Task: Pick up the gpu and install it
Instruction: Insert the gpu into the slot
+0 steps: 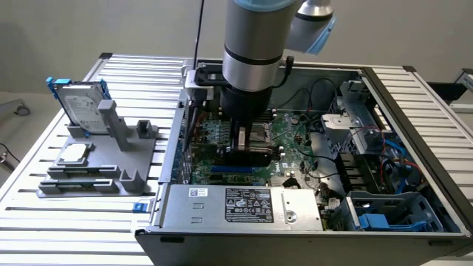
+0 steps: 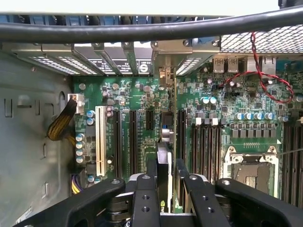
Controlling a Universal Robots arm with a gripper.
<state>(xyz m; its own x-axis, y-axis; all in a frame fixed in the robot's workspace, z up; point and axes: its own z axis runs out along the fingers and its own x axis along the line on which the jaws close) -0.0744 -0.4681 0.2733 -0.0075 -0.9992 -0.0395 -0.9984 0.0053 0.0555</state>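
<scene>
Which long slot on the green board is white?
The long slot closest to the yellow and black wire bundle. It alone is white; the other long slots are black or blue.

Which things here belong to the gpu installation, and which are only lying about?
Job: thin black-and-green gpu card, gripped between the jaws; green motherboard with long black slots; open grey metal computer case.
Lying about: silver hard drive with blue rails; small silver square chip; grey plastic holder.

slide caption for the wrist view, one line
Black two-finger end effector grips the thin green-and-black gpu card edge-on at the black expansion slots of the green motherboard.
</scene>
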